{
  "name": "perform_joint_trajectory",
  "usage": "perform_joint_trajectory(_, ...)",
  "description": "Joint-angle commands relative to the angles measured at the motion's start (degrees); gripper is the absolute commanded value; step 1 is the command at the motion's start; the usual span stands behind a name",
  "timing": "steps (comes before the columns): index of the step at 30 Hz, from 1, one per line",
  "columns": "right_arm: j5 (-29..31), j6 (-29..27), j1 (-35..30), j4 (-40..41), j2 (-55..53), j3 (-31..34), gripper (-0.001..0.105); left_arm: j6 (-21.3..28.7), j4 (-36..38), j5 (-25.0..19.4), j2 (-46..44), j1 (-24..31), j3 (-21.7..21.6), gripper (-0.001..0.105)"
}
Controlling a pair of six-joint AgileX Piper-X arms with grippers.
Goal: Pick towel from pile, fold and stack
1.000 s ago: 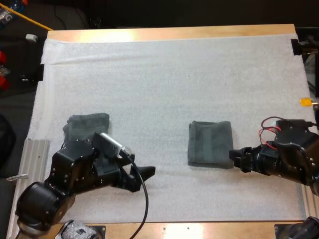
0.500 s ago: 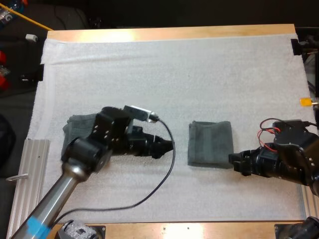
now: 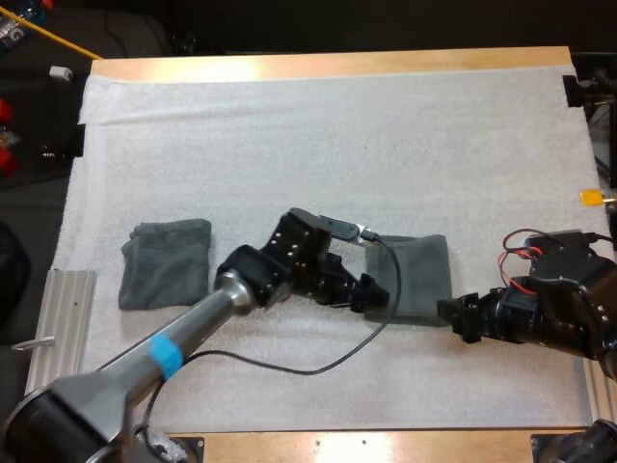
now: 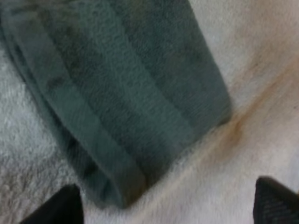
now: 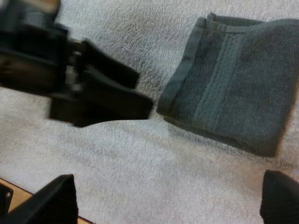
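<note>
- Two dark grey-green towels lie folded flat on the white mat (image 3: 337, 125), well apart from each other.
- One of them, the centre-right towel (image 3: 419, 278), sits between the two hands as a neat rectangle.
- Seen from the right wrist, the centre-right towel (image 5: 233, 79) shows a woven band across it and a hemmed edge.
- The other, the far-left towel (image 3: 166, 263), rests near the mat's left side with nothing touching it.
- The left hand (image 3: 371, 292) is low over the mat at the centre-right towel's left edge, its arm reaching across from the lower left.
- From the left wrist, the left hand (image 4: 163, 205) is wide open, its black fingers (image 4: 56, 207) far apart.
- The centre-right towel (image 4: 117, 93) has its folded corner just ahead of that gap, and neither fingertip presses on it.
- The right hand (image 3: 451, 315) is just beside the towel's near right corner; it does not touch the cloth.
- From the right wrist, the right hand (image 5: 166, 200) is also wide open, its fingers (image 5: 49, 200) clear of the towel with bare mat between them.
- That view also has the left hand (image 5: 103, 100) at the towel's opposite corner.
- The mat covers a wooden surface (image 3: 337, 66), whose bare rim runs along the far side.
</note>
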Motion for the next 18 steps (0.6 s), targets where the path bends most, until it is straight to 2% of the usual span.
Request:
perform_joint_trajectory(1, -0.6, -0.8, 0.0, 0.3, -0.5, -0.2, 0.077, -1.8, -2.2, -0.1, 1.1, 0.0, -0.2, 0.071)
perform_joint_trajectory(7, -0.4, -0.8, 0.0, 0.3, -0.5, -0.2, 0.077, -3.3, -4.1, -0.3, 6.8, -0.3, -0.3, 0.071)
perform_joint_trajectory(11, 0.0, -0.8, 0.0, 0.3, -0.5, -0.2, 0.077, -4.1, -4.8, 1.5, 9.4, -0.8, -0.3, 0.071)
perform_joint_trajectory(18, 0.8, -0.8, 0.0, 0.3, -0.5, -0.2, 0.077, -6.4, -5.5, 2.3, 11.1, -1.7, -0.3, 0.069)
